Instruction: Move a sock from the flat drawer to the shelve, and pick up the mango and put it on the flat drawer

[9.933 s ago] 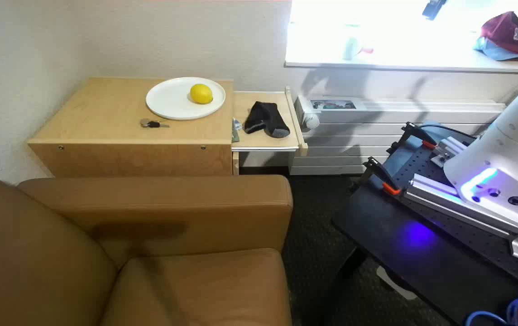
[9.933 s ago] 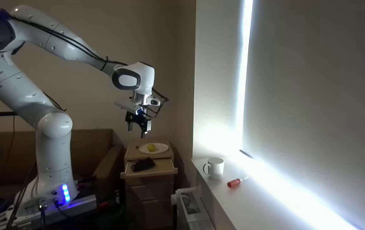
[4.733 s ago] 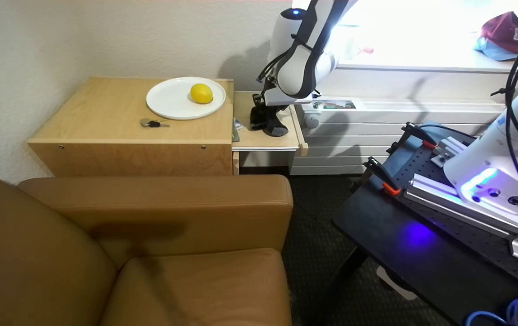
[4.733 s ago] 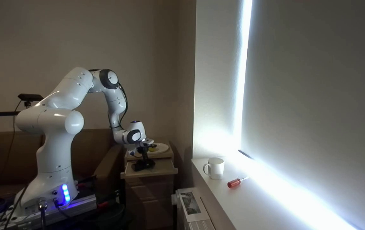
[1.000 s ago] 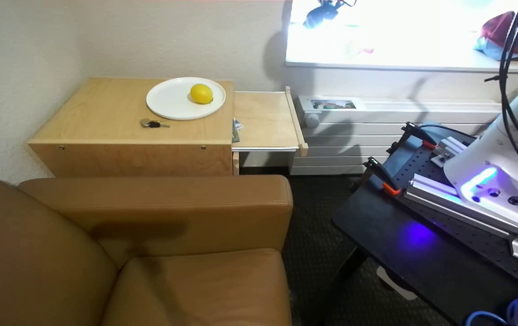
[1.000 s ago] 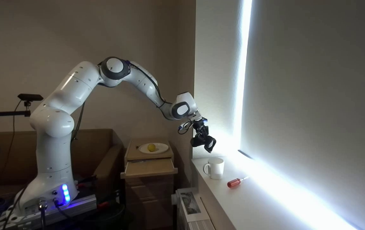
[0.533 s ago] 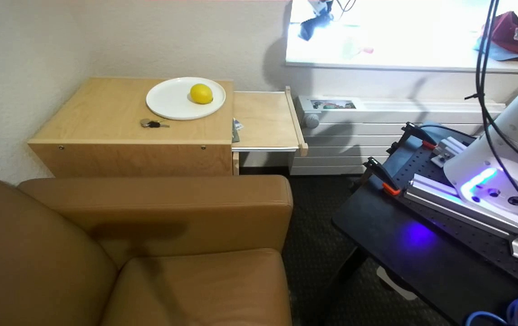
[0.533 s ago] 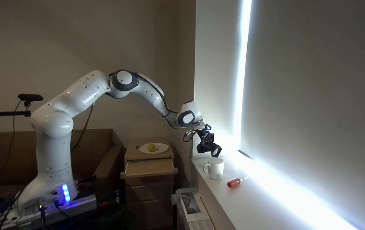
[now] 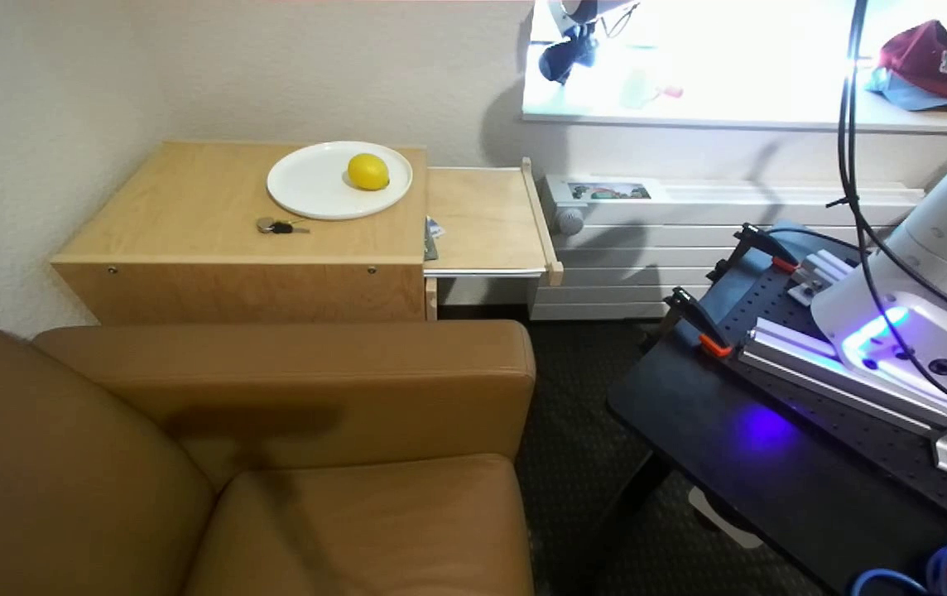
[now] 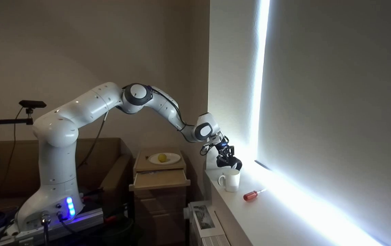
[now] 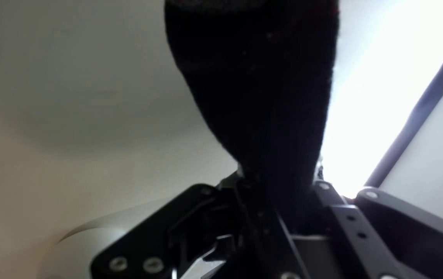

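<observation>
You have the pincer (image 11: pixel 280 174) grasping the one sock (image 11: pixel 252 85): in the wrist view the dark cloth fills the gap between the jaws, which stand slightly apart around it; how hard they press, you cannot tell. There the sock's long axis runs straight out ahead of the pincer, narrow at the grip and broadening away, with a grey patch farther along. In an exterior view it is over the shelve (image 10: pixel 260 218), spread crosswise under the pincer, one end toward your arm (image 10: pixel 89 102), one pointing past the pincer; whether cloth and shelve touch is unclear. One upright mug (image 10: pixel 231 181) stands just below the pincer in that view, covering the sock's lower edge, and one screwdriver (image 10: pixel 251 195) lies near, farther out. Well apart from the pincer, you see the one flat drawer (image 9: pixel 486 215) pulled out. Beyond it, farther from the pincer, one mango (image 9: pixel 367 171) rests on one white plate (image 9: pixel 308 186), its longer axis roughly sideways, tip toward the drawer. One cap (image 9: pixel 925 66) sits on the shelve, well apart from the pincer.
</observation>
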